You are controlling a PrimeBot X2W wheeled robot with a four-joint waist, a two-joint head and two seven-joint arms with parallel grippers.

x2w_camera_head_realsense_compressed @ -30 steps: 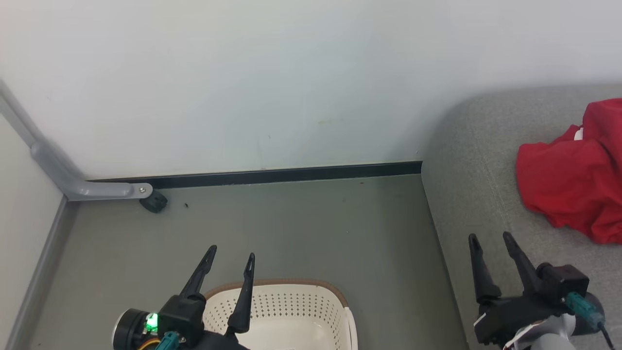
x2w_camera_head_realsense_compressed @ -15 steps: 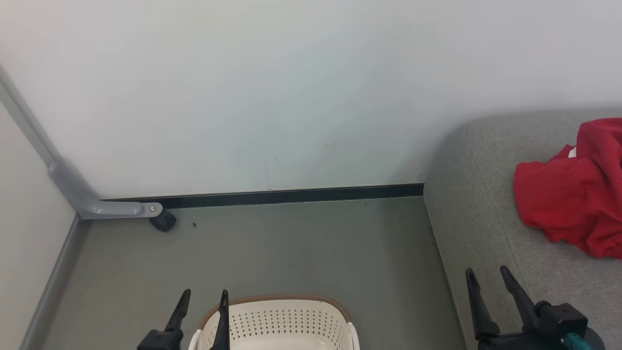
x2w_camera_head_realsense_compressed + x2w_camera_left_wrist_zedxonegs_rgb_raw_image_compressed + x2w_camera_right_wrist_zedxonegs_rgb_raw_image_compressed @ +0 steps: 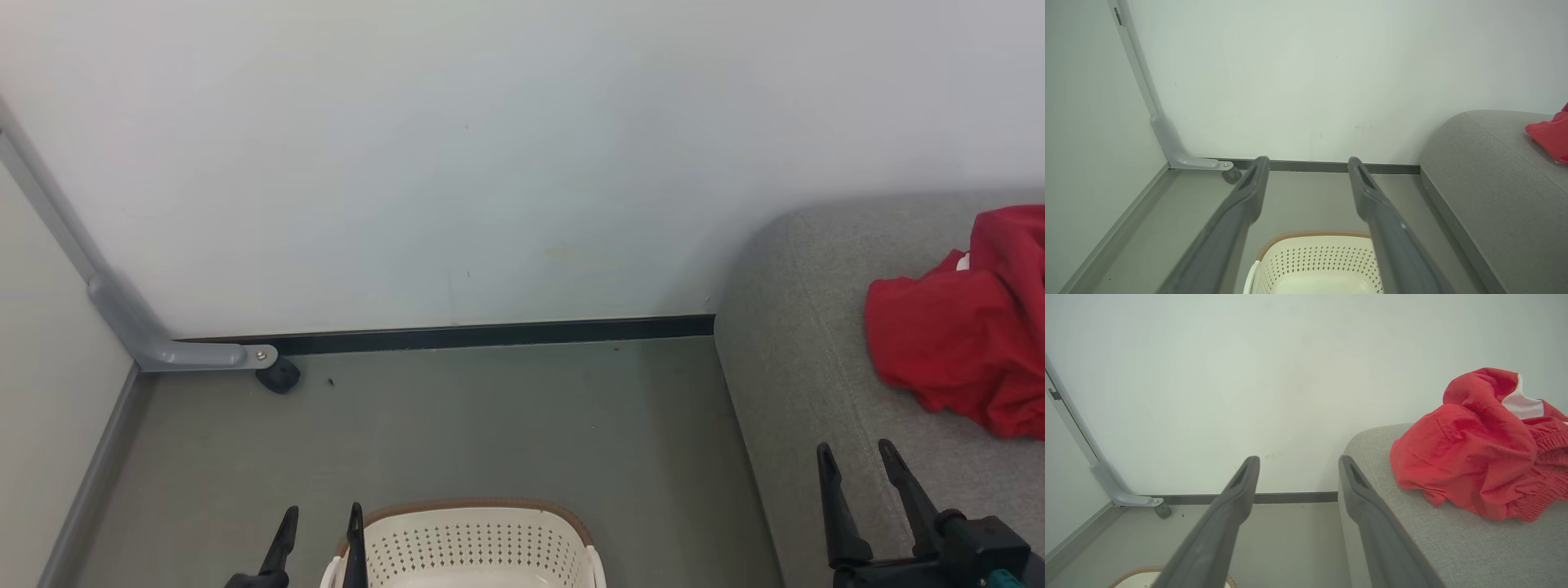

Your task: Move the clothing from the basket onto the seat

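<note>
**A:** Where is the clothing [image 3: 963,343] lying?

**B:** It is lying crumpled on the seat [image 3: 800,367], well in from the seat's rounded corner.

**A:** And the basket [image 3: 473,543]?

**B:** It is sitting on the floor beside the seat, apart from it. The part showing is holding no red fabric, and the rest is cut off.

**A:** The grippers?

**B:** The left gripper [image 3: 323,510] is hovering off the seat, by the basket. The right gripper [image 3: 854,447] is hovering over the seat's front. Both are spreading their fingers wide and carrying nothing.

**A:** Progress?

**B:** I'm judging it done or all but done.
</note>
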